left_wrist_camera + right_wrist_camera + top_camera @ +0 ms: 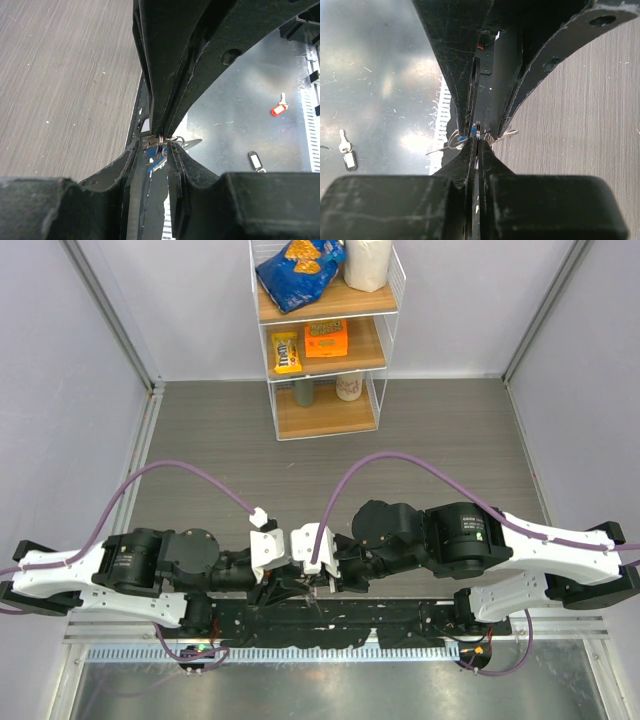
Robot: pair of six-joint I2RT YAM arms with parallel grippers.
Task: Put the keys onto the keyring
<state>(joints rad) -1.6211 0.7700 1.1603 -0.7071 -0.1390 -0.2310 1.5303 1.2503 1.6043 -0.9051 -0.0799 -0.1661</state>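
right claw (477, 142): we see its two fingers pressed flat together, clamped on the thin wire of the keyring (160, 139). left claw (158, 146): it meets the right claw tip to tip from the opposite side. its fingers stand slightly apart with the keyring between their tips, and we cannot tell whether they press on it. a blue tag (155, 165) hangs from the keyring into the gap between the left fingers. a pointed silver key blade (193, 143) sticks out sideways just beside it. in the top view both claws join low in the middle, above the dark rail at the near edge of the counter (220, 440), and the keyring is too small to make out there. beyond the rail lies a shiny metal sheet (240, 75). on it rest a key with a red tag (278, 109) and, nearer the claws, a key with a dark-framed tag (256, 160). the two lie apart from each other and well apart from the keyring. at the far end of the counter stands a wire shelf (325, 412) holding snack packets.
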